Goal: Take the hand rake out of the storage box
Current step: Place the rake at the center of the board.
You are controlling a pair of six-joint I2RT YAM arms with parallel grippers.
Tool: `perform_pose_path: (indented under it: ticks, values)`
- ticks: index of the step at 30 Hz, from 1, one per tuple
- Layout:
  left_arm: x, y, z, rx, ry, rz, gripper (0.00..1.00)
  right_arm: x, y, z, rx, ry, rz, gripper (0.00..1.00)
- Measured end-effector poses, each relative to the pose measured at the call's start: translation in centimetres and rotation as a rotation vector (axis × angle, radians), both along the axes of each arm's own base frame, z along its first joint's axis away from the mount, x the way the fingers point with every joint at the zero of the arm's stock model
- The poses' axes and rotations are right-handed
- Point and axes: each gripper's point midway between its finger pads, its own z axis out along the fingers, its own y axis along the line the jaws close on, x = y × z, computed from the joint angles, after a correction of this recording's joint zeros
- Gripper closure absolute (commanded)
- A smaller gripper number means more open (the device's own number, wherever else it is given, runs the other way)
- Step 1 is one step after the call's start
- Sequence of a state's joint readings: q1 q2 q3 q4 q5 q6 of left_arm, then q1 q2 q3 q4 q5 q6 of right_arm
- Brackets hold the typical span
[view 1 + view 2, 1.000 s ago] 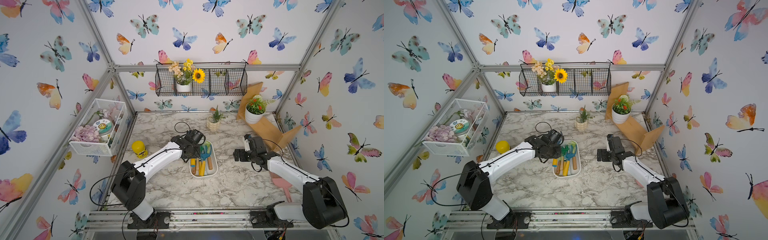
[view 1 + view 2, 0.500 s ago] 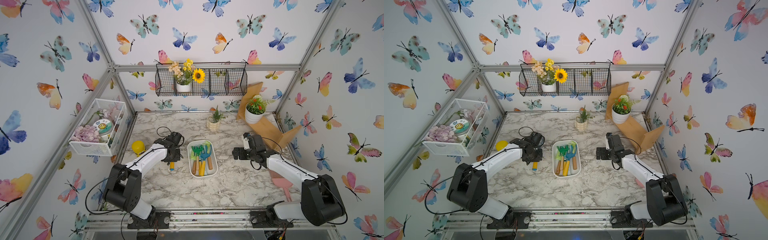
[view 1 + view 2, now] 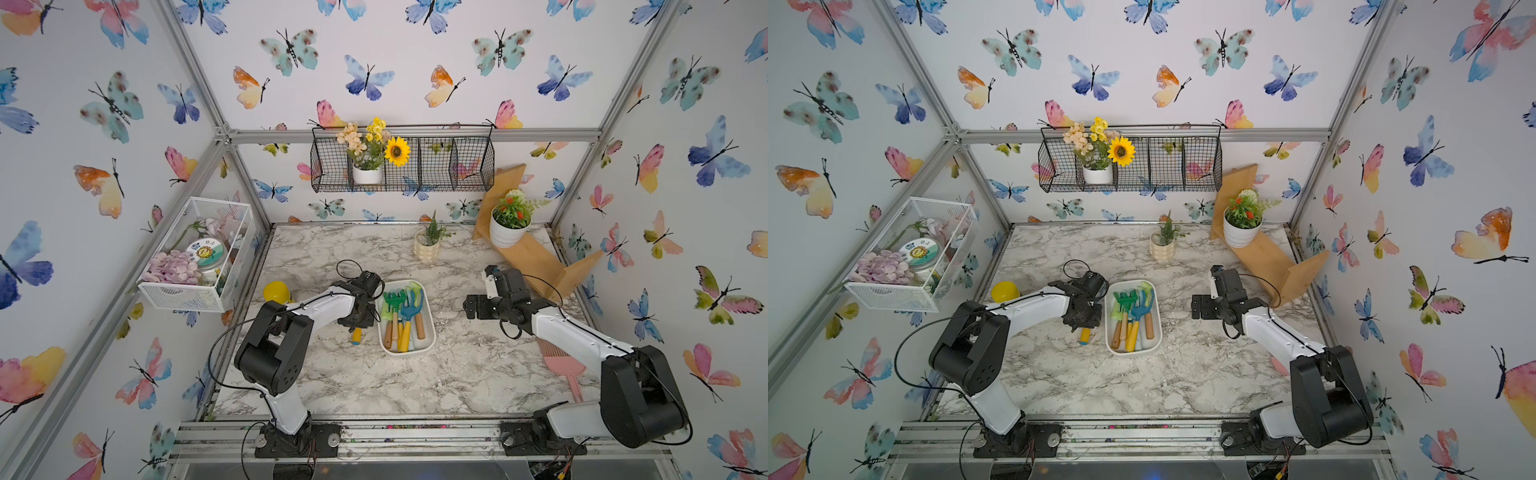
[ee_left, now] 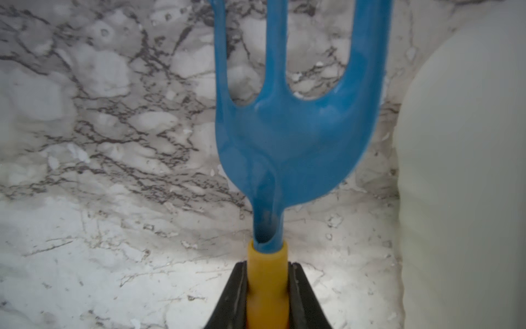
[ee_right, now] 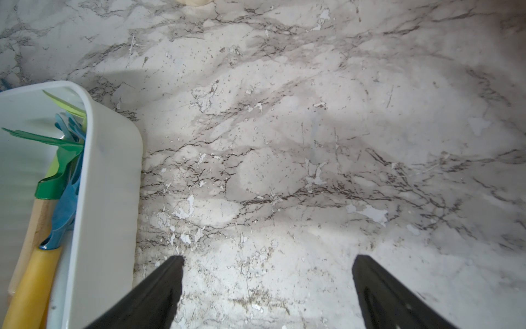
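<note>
Beside the left gripper [image 4: 267,267], no longer beneath it, the storage box [image 4: 469,199] is lying. The gripper is clamping the hand rake [image 4: 287,136] by its yellow handle [image 4: 266,252] over the tabletop [image 4: 99,256], so removal looks done; the right gripper [image 5: 268,257] is idling, jaws apart.

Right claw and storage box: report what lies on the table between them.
Nothing: only bare marble tabletop separates the right claw from the storage box, as both top views and the right wrist view show.
</note>
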State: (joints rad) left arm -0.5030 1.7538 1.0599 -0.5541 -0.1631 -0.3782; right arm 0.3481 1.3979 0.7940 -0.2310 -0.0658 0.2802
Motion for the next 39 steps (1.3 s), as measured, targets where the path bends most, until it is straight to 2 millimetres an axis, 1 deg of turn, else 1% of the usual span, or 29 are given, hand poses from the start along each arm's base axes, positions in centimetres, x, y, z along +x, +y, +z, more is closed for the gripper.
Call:
perform_pose_path:
  ticks: [3, 5, 7, 14, 16, 18, 20, 22, 24, 25, 26, 28, 30, 32, 33, 34, 36, 39]
  values:
    - [0.0, -0.5, -0.3, 0.001, 0.004, -0.003, 0.8, 0.0, 0.0, 0.0, -0.001, 0.002, 0.0, 0.02]
    - [0.1, -0.7, -0.3, -0.005, -0.001, 0.0, 0.75, 0.0, 0.0, 0.0, -0.001, 0.003, 0.0, 0.02]
    - [0.1, -0.8, -0.3, -0.008, -0.002, 0.008, 0.7, -0.1, 0.0, -0.1, -0.001, 0.003, 0.0, 0.02]
    - [-0.4, -0.5, -0.4, -0.003, 0.02, 0.029, 0.61, -0.2, -0.1, -0.2, -0.005, 0.012, 0.0, 0.02]
    - [-0.8, -0.3, -0.2, 0.006, 0.033, 0.032, 0.6, -0.3, -0.1, -0.2, -0.007, 0.017, 0.0, 0.02]
    - [-1.1, -0.1, 0.5, 0.007, 0.035, 0.033, 0.58, -0.4, -0.2, -0.2, -0.007, 0.02, 0.0, 0.02]
    - [-0.9, -0.2, 2.2, -0.005, 0.016, 0.038, 0.57, -0.4, -0.2, -0.2, -0.008, 0.02, 0.0, 0.02]
    - [-0.4, -0.6, 4.7, -0.041, -0.032, 0.05, 0.57, -0.5, -0.2, -0.1, -0.007, 0.019, 0.0, 0.02]
    - [0.2, -1.3, 7.6, -0.094, -0.095, 0.061, 0.57, -0.5, -0.2, 0.0, -0.007, 0.016, 0.0, 0.02]
    - [0.4, -2.0, 9.4, -0.126, -0.133, 0.06, 0.57, -0.5, -0.2, 0.1, -0.006, 0.015, 0.0, 0.02]
    - [0.4, -2.6, 10.1, -0.142, -0.149, 0.059, 0.57, -0.5, -0.2, 0.1, -0.006, 0.015, 0.0, 0.02]
    - [0.0, -5.4, 12.4, -0.197, -0.192, 0.023, 0.58, -0.5, -0.2, 0.1, -0.007, 0.015, 0.0, 0.02]
    - [-0.7, -7.9, 13.0, -0.224, -0.196, -0.014, 0.59, -0.5, -0.2, 0.1, -0.006, 0.015, -0.001, 0.02]
    - [-1.4, -10.2, 12.5, -0.231, -0.177, -0.047, 0.6, -0.5, -0.2, 0.1, -0.006, 0.015, -0.001, 0.02]
    - [-1.7, -11.1, 11.8, -0.227, -0.162, -0.058, 0.6, -0.5, -0.2, 0.1, -0.006, 0.015, -0.001, 0.02]
    - [-1.8, -11.6, 10.7, -0.214, -0.139, -0.061, 0.59, -0.5, -0.2, 0.1, -0.006, 0.015, -0.001, 0.02]
    - [-1.9, -11.6, 8.5, -0.18, -0.096, -0.05, 0.59, -0.5, -0.2, 0.0, -0.007, 0.018, -0.001, 0.02]
    - [-1.8, -10.8, 5.8, -0.136, -0.048, -0.026, 0.59, -0.7, -0.3, 0.0, -0.009, 0.023, -0.001, 0.02]
